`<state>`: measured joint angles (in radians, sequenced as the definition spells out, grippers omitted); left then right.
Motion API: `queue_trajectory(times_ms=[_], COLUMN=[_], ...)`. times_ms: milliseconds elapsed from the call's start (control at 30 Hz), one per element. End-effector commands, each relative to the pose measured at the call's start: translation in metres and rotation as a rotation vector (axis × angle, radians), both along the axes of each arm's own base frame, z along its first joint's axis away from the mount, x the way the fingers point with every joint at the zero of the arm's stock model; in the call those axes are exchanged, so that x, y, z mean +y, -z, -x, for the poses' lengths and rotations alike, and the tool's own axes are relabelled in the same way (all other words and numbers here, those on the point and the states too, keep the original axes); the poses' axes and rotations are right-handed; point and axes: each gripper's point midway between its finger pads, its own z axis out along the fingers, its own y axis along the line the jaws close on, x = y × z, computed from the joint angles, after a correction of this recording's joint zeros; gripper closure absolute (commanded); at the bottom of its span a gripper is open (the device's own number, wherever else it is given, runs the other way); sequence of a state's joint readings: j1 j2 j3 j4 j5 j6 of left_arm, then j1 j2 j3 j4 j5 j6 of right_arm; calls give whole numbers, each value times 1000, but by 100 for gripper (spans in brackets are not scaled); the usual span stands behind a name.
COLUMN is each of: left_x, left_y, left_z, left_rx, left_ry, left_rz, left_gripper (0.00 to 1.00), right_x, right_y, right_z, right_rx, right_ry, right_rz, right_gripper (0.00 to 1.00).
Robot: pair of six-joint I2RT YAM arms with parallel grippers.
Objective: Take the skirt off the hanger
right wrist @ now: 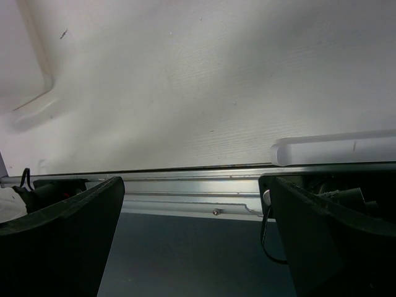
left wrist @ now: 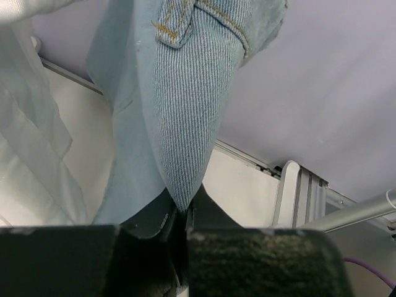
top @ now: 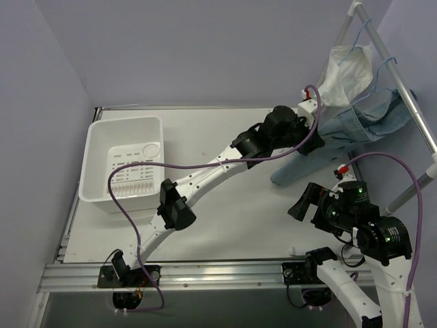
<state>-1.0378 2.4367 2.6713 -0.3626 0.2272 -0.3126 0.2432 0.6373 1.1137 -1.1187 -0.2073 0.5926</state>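
**Left end effector (left wrist: pixel 185 210) gripping the denim skirt (top: pixel 369 119) at the rack**

The left arm is reaching across the worktop (top: pixel 225 219) to its far right corner. There the skirt is hanging from a thin blue hanger (top: pixel 386 63) on the slanted rail (top: pixel 403 89). The left end effector is pinching a fold of the blue denim between closed jaws, with the cloth rising straight up from the fingers. A white garment (top: pixel 345 72) is hanging just beside the skirt on the same rail. The right end effector (top: pixel 307 208) is hovering over the front right of the worktop, its jaws spread wide and gripping nothing. A white bin (top: pixel 123 164) is sitting at the left side.
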Motion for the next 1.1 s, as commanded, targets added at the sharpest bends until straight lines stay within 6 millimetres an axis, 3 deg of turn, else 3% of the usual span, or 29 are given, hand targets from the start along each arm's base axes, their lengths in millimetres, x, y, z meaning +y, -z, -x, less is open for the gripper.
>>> queue_trajectory(times_ms=[0, 300, 633, 1067], left_x=[14, 29, 47, 49], left_y=[-55, -112, -148, -178], left_z=[-14, -3, 14, 24], left_rx=[-21, -41, -70, -55], left_ry=[-73, 35, 114, 189], left_rz=[128, 280, 357, 487], left_gripper=[98, 98, 98, 98], right_x=[-2, -6, -6, -8], right_y=[-3, -3, -1, -3], right_z=[1, 1, -3, -9], right_rx=[4, -1, 1, -3], right_ry=[-8, -3, -4, -15], right_rz=[19, 39, 48, 75], right_gripper=[0, 0, 0, 0])
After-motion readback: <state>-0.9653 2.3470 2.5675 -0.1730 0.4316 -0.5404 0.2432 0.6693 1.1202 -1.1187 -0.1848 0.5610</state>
